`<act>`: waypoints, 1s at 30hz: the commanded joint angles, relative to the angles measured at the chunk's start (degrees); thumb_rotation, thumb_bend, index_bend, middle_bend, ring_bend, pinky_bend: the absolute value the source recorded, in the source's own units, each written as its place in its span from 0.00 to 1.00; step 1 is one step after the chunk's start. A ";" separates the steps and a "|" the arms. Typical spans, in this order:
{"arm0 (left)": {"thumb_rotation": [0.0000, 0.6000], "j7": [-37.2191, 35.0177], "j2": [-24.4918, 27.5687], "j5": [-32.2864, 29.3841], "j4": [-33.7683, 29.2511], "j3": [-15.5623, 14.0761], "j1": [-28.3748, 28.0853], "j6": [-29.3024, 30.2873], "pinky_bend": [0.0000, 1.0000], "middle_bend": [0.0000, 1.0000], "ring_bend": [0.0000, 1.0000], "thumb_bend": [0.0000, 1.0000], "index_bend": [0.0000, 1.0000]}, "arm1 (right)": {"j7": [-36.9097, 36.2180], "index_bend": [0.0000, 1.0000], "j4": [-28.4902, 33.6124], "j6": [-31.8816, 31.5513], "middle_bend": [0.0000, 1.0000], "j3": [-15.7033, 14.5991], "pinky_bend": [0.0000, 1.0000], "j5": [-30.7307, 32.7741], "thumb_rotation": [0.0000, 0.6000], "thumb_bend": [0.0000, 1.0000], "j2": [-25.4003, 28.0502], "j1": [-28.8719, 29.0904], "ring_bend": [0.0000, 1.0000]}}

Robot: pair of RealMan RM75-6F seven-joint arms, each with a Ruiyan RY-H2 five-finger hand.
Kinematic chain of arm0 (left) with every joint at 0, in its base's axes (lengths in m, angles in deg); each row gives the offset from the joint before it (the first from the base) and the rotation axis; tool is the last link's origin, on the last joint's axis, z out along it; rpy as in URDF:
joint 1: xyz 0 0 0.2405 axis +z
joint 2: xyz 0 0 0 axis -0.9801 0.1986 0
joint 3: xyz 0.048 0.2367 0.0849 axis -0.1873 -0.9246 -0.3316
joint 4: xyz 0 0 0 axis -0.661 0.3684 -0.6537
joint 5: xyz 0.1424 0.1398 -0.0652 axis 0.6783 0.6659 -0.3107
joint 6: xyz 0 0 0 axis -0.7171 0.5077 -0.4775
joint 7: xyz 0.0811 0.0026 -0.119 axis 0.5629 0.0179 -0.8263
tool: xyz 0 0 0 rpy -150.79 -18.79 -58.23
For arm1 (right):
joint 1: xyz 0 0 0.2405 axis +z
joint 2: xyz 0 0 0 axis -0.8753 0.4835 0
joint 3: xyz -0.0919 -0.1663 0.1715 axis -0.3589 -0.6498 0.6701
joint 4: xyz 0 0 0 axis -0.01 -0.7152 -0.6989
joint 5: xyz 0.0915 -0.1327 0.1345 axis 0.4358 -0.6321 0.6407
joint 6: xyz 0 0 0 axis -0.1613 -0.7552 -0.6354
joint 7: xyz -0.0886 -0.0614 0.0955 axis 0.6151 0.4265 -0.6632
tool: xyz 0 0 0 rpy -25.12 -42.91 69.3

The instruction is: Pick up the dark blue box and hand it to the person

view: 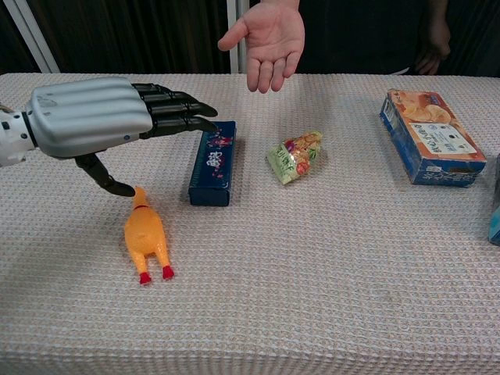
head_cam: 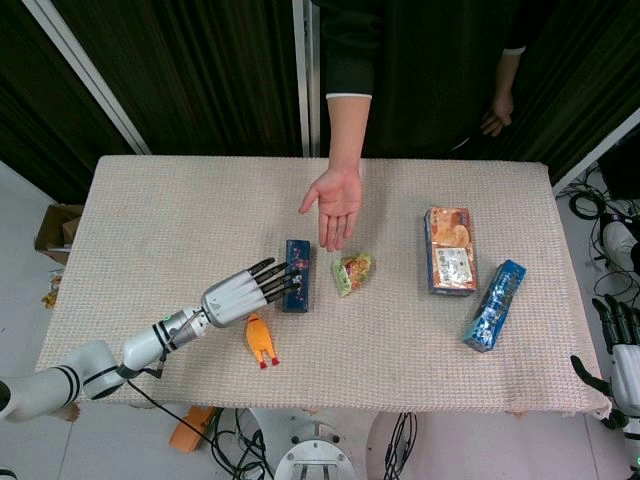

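Note:
The dark blue box point(head_cam: 296, 275) point(view: 214, 162) lies flat on the table, long side running away from me, left of centre. My left hand point(head_cam: 246, 291) point(view: 109, 119) hovers just left of it, fingers stretched out over the box's near-left edge and thumb hanging down apart; it holds nothing. The person's open palm point(head_cam: 335, 203) point(view: 268, 39) waits above the table just behind the box. My right hand point(head_cam: 618, 335) hangs beyond the table's right edge, fingers apart and holding nothing.
An orange rubber chicken point(head_cam: 261, 341) point(view: 146, 237) lies right under my left hand's thumb. A green snack bag point(head_cam: 352, 272) point(view: 296, 156), an orange-and-blue carton point(head_cam: 450, 250) point(view: 429, 137) and a light blue packet point(head_cam: 495, 305) lie to the right on the woven cloth point(head_cam: 150, 230).

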 commanded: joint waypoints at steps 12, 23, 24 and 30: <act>1.00 0.07 -0.77 -1.69 -0.30 -0.56 -2.36 -1.40 0.16 0.02 0.04 0.00 0.00 | -0.56 0.00 -0.24 -0.34 0.00 0.24 0.00 0.17 1.00 0.16 0.03 -0.11 0.00; 1.00 3.48 -5.05 -5.95 4.39 1.98 -7.98 -9.96 0.17 0.02 0.04 0.00 0.00 | 0.40 0.00 0.14 0.49 0.00 0.19 0.00 0.34 1.00 0.16 0.40 0.24 0.00; 1.00 3.95 -5.32 -6.04 5.02 1.97 -8.44 -10.60 0.17 0.02 0.04 0.00 0.00 | 0.38 0.00 0.17 0.45 0.00 0.20 0.00 0.33 1.00 0.16 0.45 0.22 0.00; 1.00 5.28 -7.35 -5.58 8.90 0.65 -10.79 -13.08 0.17 0.02 0.04 0.00 0.00 | -0.05 0.00 -0.25 1.08 0.00 0.15 0.00 0.56 1.00 0.16 0.34 0.39 0.00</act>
